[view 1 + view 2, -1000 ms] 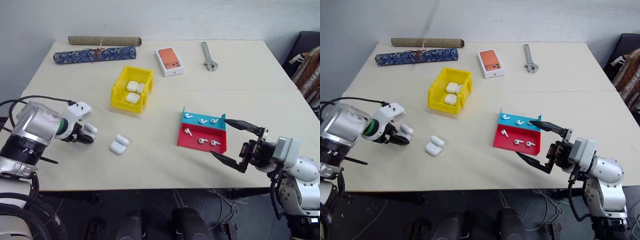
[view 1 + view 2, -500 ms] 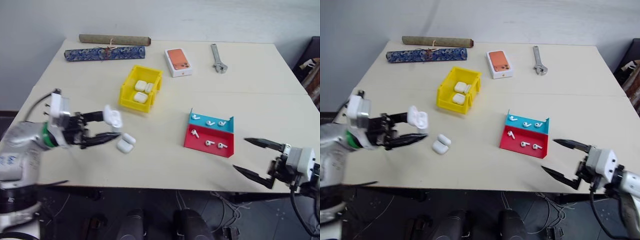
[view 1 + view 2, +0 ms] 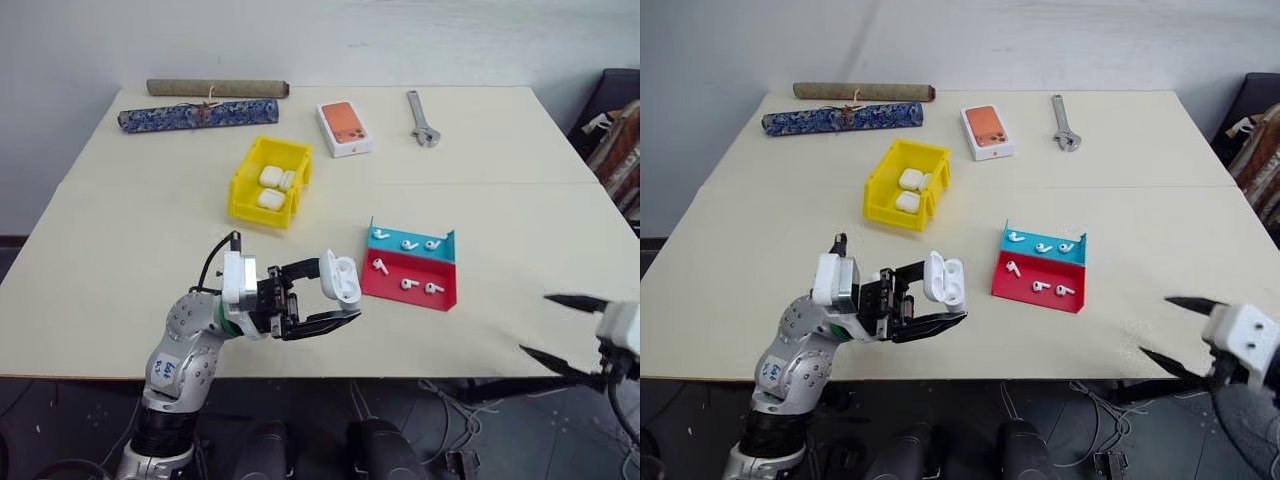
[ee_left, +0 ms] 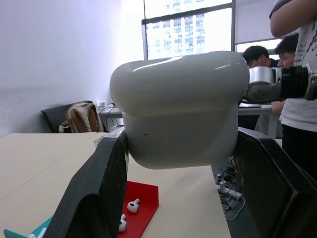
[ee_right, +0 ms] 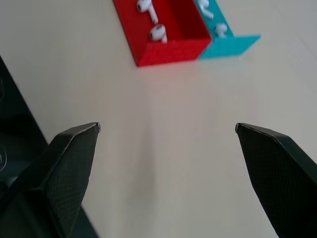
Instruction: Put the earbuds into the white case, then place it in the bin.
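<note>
My left gripper [image 3: 335,297] is shut on the white case [image 3: 341,277] and holds it in the air over the table's front part, pointing right. In the left wrist view the case [image 4: 181,109] sits squeezed between both fingers. Just right of it lies the red and blue tray [image 3: 436,299] holding several earbuds [image 3: 404,284]. The yellow bin [image 3: 244,178] stands further back with white cases [image 3: 270,176] inside. My right gripper [image 3: 535,323] hangs open and empty over the table's front right part; its wrist view shows the tray [image 5: 173,47] and an earbud [image 5: 158,32] ahead.
At the back of the table lie an orange phone box [image 3: 345,127], a wrench [image 3: 420,117], a blue patterned roll [image 3: 195,115] and a brown roll [image 3: 217,88]. People [image 4: 297,49] stand beyond the table in the left wrist view.
My left gripper has swung right to the table's front middle with the case and now points at the tray. The right gripper has drawn away to the right, still open. The camera has shifted.
</note>
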Motion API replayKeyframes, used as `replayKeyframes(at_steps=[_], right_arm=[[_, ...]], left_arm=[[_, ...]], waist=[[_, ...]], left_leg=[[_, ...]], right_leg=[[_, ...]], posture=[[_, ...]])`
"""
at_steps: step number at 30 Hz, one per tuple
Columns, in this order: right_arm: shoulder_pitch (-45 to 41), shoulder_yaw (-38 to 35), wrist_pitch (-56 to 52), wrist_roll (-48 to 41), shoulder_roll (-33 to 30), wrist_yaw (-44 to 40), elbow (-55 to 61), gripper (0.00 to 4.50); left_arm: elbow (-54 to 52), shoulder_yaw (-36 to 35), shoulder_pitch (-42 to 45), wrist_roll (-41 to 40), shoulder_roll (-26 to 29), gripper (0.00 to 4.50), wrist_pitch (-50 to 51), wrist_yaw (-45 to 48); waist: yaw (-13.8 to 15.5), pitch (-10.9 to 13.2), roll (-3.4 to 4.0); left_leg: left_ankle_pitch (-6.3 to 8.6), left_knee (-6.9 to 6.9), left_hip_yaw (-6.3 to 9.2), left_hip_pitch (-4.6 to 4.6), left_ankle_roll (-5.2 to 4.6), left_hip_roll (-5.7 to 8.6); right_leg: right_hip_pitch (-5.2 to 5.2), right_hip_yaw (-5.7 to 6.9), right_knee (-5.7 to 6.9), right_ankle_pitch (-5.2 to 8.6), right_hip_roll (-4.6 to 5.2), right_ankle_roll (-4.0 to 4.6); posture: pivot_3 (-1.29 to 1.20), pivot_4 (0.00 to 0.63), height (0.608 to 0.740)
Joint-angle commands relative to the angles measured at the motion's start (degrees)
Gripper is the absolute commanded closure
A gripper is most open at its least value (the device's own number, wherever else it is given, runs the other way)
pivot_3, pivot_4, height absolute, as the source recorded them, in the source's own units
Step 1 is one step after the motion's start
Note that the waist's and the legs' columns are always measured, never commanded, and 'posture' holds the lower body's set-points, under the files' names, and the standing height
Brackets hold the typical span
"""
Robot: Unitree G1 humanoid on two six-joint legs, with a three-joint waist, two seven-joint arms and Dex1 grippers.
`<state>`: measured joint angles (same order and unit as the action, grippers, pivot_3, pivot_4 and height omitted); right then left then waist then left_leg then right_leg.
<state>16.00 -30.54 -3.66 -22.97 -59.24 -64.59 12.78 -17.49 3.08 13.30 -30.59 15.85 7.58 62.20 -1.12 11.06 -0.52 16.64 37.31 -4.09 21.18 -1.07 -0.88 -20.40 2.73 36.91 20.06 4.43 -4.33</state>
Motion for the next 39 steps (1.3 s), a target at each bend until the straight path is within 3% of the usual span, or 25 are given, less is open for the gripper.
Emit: replayKeyframes(at_steps=[1, 6, 9, 14, 25, 39], right_arm=[[-7.86, 5.52, -13.66, -4.38, -6.36, 1.76, 7.64, 0.00], [-22.39, 19.70, -26.93, -3.38, -9.95, 3.65, 9.70, 0.00], [-27.56, 26.38, -29.92, -0.09, -10.86, 2.78, 8.44, 0.56], [-33.59, 34.72, -28.47, 6.23, -8.77, 2.12, 4.33, 2.30], [-44.80, 46.08, -30.07, 15.96, -2.52, 0.86, -0.01, 2.30], [-49.25, 51.24, -29.97, 23.32, -0.15, -2.31, -3.43, 2.30]], left_arm=[[2.96, 1.16, 0.03, 2.66, 1.83, 1.73, -5.26, 2.89], [4.25, 1.84, 0.13, 2.47, 2.38, 1.73, -5.52, 2.22], [4.79, 2.20, 0.05, 3.81, 4.52, 1.73, -6.39, 3.19], [5.52, 3.40, -0.20, 5.64, 7.16, 1.73, -8.44, 4.37], [3.14, 3.94, -1.41, 4.44, 7.38, 1.73, -6.33, 1.00], [2.55, 4.28, 0.29, 4.64, 7.89, 1.73, -5.18, -0.52]], waist=[[-0.14, -0.01, 0.01], [0.66, 0.02, -0.04], [1.19, 0.02, -0.02], [0.95, 0.02, -0.02], [0.75, 0.03, 0.00], [0.78, 0.03, 0.01]], left_leg=[[0.00, -0.03, 0.01, 0.03, 0.00, 0.00], [0.02, -0.04, 0.29, 0.21, 0.05, -0.03], [0.00, 0.00, 0.33, 0.37, 0.11, 0.00], [0.04, -0.02, 0.32, 0.47, 0.05, 0.01], [0.01, -0.08, 0.32, 0.46, 0.10, 0.00], [0.02, -0.10, 0.33, 0.47, 0.10, 0.00]], right_leg=[[-0.04, 0.01, -0.01, 0.00, 0.00, 0.00], [-0.14, 0.21, -0.08, 0.00, 0.03, 0.02], [-0.19, 0.23, -0.22, 0.00, 0.08, 0.01], [-0.18, 0.24, -0.48, -0.01, 0.10, -0.01], [-0.23, 0.26, -0.43, -0.01, 0.09, 0.00], [-0.24, 0.28, -0.45, -0.01, 0.10, 0.00]], posture=[[0.00, 0.150, 0.740], [0.00, 0.150, 0.740], [0.00, 0.150, 0.740], [0.00, 0.150, 0.740], [0.00, 0.150, 0.740], [0.00, 0.150, 0.740]])
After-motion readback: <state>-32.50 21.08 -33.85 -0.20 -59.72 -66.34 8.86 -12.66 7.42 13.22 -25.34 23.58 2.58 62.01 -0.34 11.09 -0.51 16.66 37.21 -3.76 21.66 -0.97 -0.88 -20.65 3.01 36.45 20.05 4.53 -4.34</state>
